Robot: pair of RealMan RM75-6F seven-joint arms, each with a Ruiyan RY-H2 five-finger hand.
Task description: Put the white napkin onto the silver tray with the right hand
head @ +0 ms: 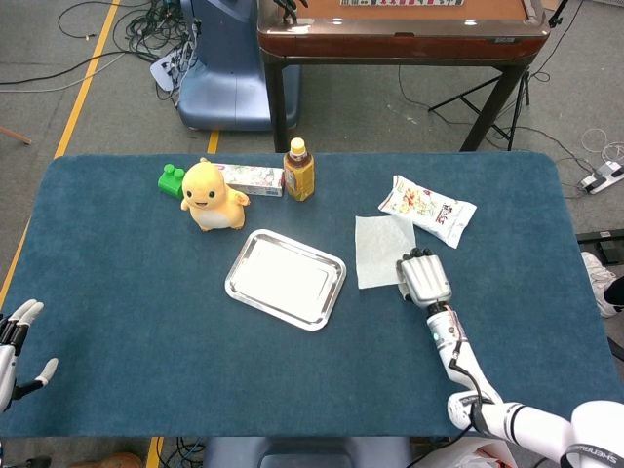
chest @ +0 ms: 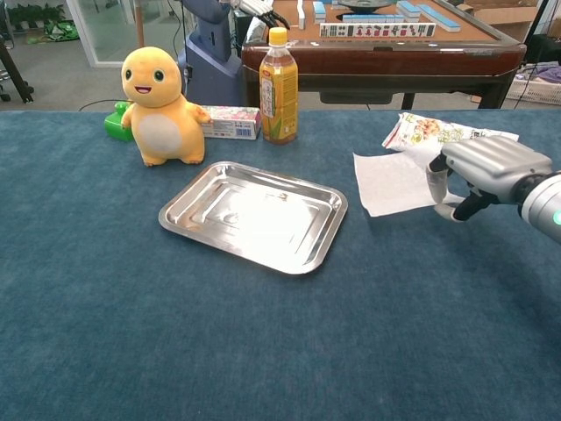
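Note:
The white napkin (head: 382,249) (chest: 394,180) is partly lifted off the blue table cloth by my right hand, just right of the silver tray (head: 327,297) (chest: 228,248), which holds nothing. My right hand (head: 423,278) (chest: 486,167) is at the napkin's near right corner. Its fingers curl over the edge, the thumb sits below it, and together they pinch that corner. My left hand (head: 19,341) hangs off the table's near left corner with its fingers apart and nothing in them.
A snack bag (head: 429,210) (chest: 438,132) lies just beyond the napkin and my right hand. Behind the tray stand a tea bottle (head: 298,171) (chest: 279,88), a yellow plush toy (head: 210,195) (chest: 162,105), a small box (head: 253,178) and a green block (head: 172,179).

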